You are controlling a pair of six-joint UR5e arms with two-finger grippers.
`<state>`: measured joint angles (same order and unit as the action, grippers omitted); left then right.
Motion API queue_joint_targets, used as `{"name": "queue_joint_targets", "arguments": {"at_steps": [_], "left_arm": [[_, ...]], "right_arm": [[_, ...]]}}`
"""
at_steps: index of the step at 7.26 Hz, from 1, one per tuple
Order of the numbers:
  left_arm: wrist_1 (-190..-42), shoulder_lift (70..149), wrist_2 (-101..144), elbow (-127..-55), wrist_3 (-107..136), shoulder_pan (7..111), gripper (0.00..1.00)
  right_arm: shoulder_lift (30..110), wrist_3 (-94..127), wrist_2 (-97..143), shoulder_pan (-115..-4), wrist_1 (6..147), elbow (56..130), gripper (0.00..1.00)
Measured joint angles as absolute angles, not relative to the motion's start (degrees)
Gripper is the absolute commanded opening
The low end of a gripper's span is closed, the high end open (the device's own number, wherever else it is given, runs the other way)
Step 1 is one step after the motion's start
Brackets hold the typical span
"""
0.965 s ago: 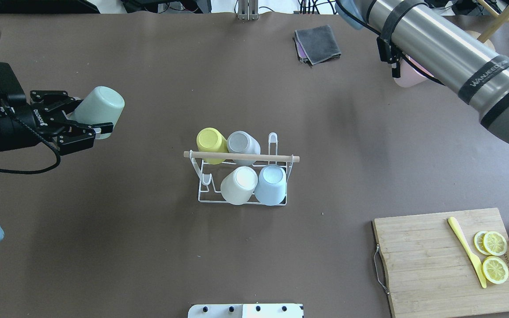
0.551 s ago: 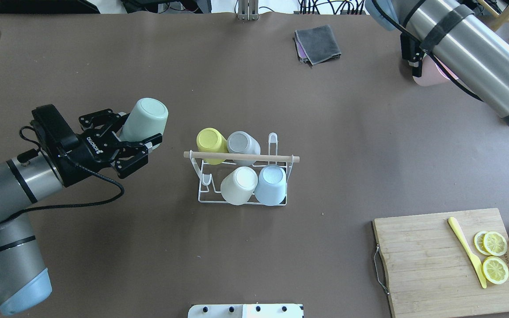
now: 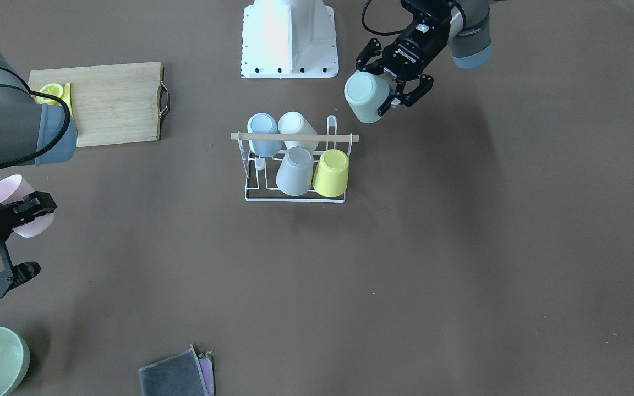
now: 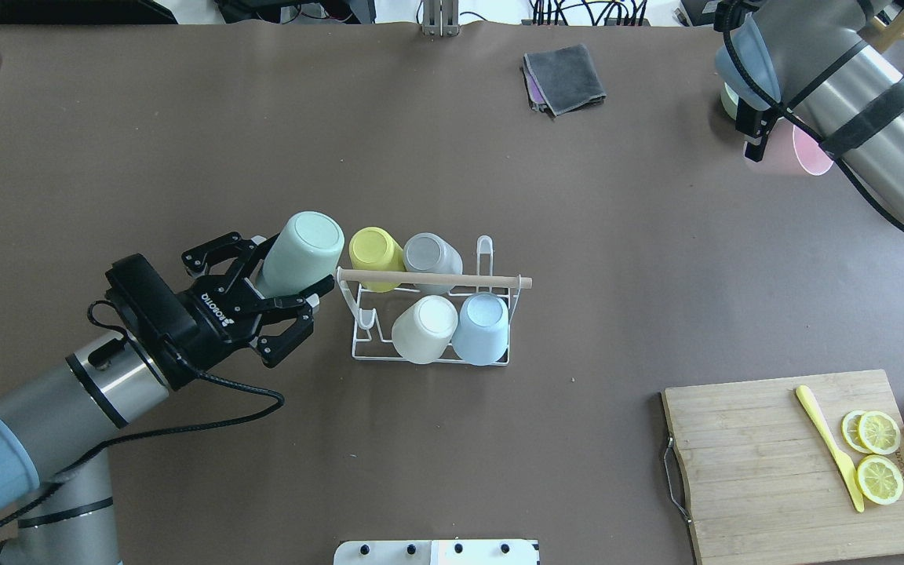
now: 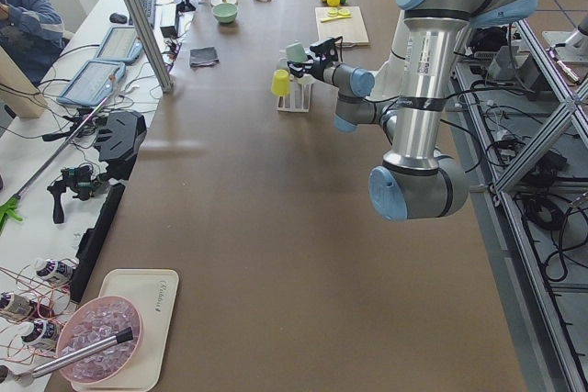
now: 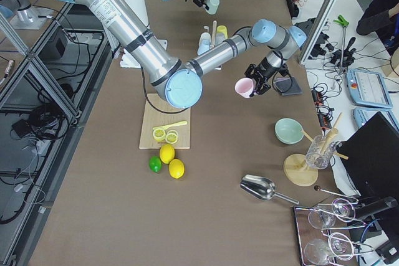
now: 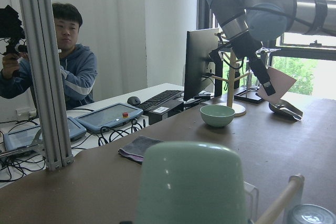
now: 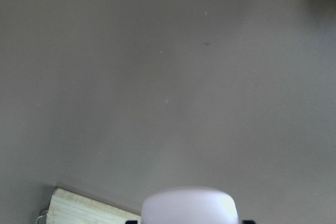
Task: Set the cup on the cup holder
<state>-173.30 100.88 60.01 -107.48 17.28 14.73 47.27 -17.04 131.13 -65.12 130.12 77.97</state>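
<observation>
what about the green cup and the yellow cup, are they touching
Apart. The front-facing view shows a clear gap between the green cup and the yellow cup.

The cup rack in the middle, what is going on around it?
The left gripper holds a mint cup bottom up beside the rack's end, not yet on a prong. A yellow cup, grey cup, white cup and blue cup sit on the rack. The right gripper holds a pink cup far off to the side.
</observation>
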Motion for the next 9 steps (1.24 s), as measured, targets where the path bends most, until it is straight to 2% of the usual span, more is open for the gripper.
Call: {"name": "queue_joint_targets", "arguments": {"at_steps": [3, 6, 9], "left_arm": [[-173.5, 103.48, 47.47, -106.06, 13.53, 5.73, 0.16], [-176.76, 105.07, 42.33, -103.22, 13.32, 3.85, 0.15], [-179.91, 108.47, 38.17, -99.62, 13.72, 3.92, 0.15]], "right_arm": [[48.47, -7.22, 123.34, -64.35, 111.04, 78.62, 0.0], [50.92, 4.57, 117.0, -62.38, 89.15, 78.1, 0.0], [53.89, 16.99, 120.43, -62.06, 65.86, 77.97, 0.0]]}}
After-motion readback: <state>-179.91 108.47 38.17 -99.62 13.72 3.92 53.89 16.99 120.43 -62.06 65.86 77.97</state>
